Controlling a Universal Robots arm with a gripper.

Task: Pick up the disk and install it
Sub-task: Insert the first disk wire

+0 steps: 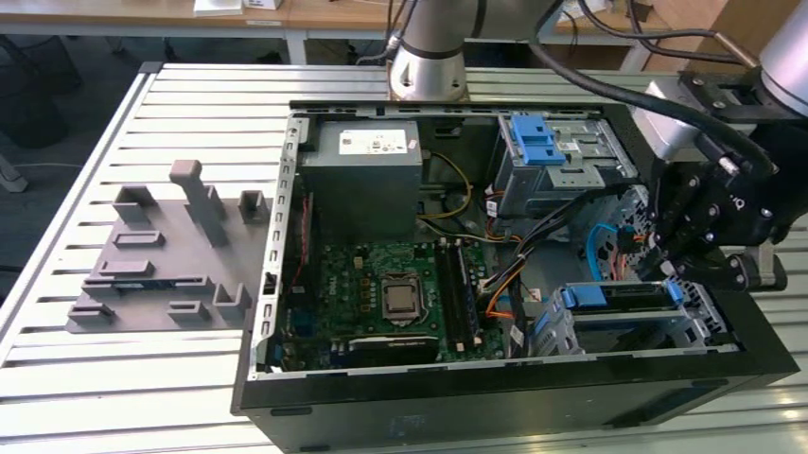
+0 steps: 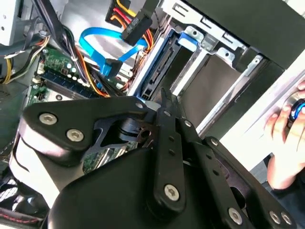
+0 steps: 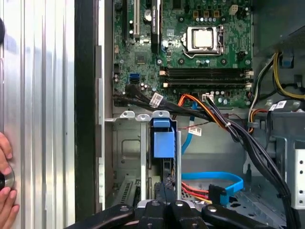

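Open computer case [image 1: 505, 392] lies on its side on a slatted metal table [image 1: 189, 104], interior facing up. Gripper [image 1: 688, 274] hangs over the lower drive cage [image 1: 707, 326] at the exterior view's right, near the case's front corner. The disk [image 1: 619, 296] sits inside that cage, with its blue carrier tab showing at the cage mouth. In the first wrist view the disk [image 3: 163, 143] stands edge-on in its slot between the cage's metal rails, blue tab toward the motherboard [image 3: 190, 57], and the gripper [image 3: 164, 191] lines up on the disk's dark edge. Fingers are pressed together with no gap to see. The tip lies at the carrier's edge; cannot tell whether it touches. In the second wrist view the gripper [image 2: 164, 102] comes to one narrow point just beside the disk [image 2: 159, 67], whose blue rail runs along the cage wall. A blue flat cable [image 3: 214, 179] loops on the case floor beside the cage, near a bundle of orange and black wires. A person's hand [image 3: 5, 191] rests on the table outside the case wall, and it appears in the second wrist view too [image 2: 286, 143]. Grey power supply [image 1: 366, 180] with a white sticker sits at the case's far end. The upper bay next to it carries a blue latch [image 1: 536, 142]. A grey fixture plate [image 1: 165, 274] with upright blocks lies on the table at the exterior view's left, right beside the case.
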